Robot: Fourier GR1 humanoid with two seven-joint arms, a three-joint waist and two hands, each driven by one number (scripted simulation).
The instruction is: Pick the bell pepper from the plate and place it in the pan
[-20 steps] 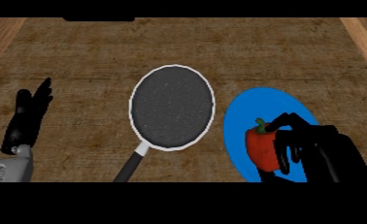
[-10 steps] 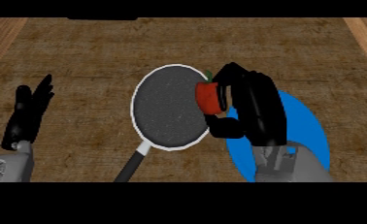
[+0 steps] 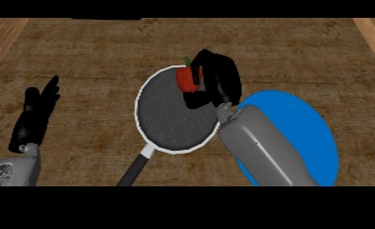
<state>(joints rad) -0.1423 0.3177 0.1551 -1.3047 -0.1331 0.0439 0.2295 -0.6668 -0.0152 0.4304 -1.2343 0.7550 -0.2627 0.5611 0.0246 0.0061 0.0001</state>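
With fingers [image 3: 212, 64] of right hand [image 3: 223, 82] clamped round pepper [image 3: 184, 78], held it over pan [image 3: 172, 124] far rim, stem up, left of palm. Left hand [image 3: 33, 116] open, well apart at left edge. Judged next: lowering toward pan centre.

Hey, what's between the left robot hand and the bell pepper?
Head view: bare wooden counter, then the rim and dark base of the pan. Nothing else lies between the left robot hand and the bell pepper.
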